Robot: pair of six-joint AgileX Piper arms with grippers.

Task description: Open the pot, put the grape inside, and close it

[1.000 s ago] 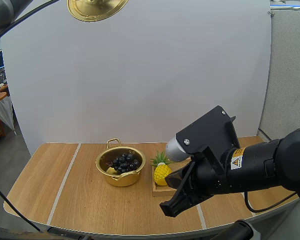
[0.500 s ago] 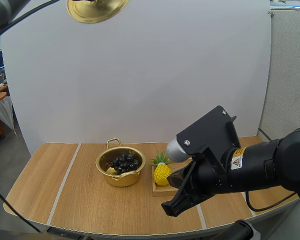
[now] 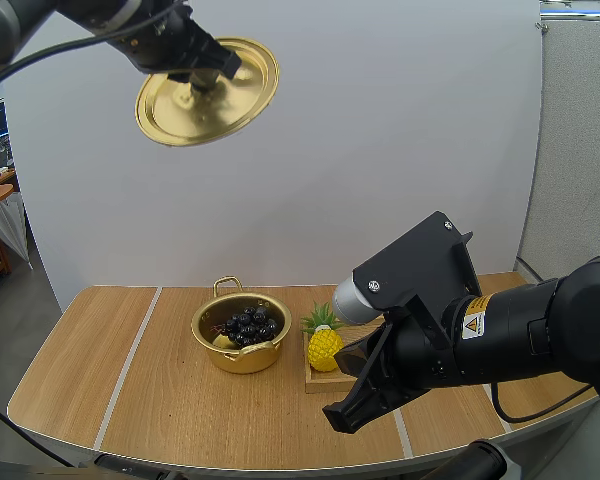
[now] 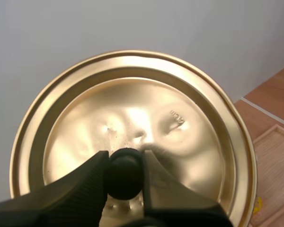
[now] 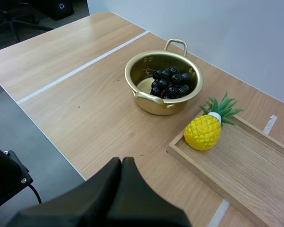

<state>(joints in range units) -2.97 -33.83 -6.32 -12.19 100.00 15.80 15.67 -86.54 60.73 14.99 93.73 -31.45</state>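
Left gripper (image 4: 125, 161): fingers pinched on both sides of the black knob (image 4: 125, 178) of the lid (image 4: 184, 94). The hold looks solid. The lid hangs tilted, high over the table (image 3: 150, 400), a bit left of the pot (image 3: 245, 358); depth offset I can't tell.

Right gripper (image 5: 122, 163): fingers shut together in one wedge, holding nothing, parked over the near-right table edge.

Status: the pot is open and the grapes (image 5: 170, 81) are inside it, so two of three steps look done. Left to do: level the lid, lower it, seat it on the rim, release.

Clearance: the pot sits toward the back of the table, its rear handle close to the back edge. The wooden tray (image 5: 255, 165) is just right of it. The pineapple (image 5: 203, 132) on its left end is the closest obstacle to the rim. The drop path looks open, and the right arm is clear of it.
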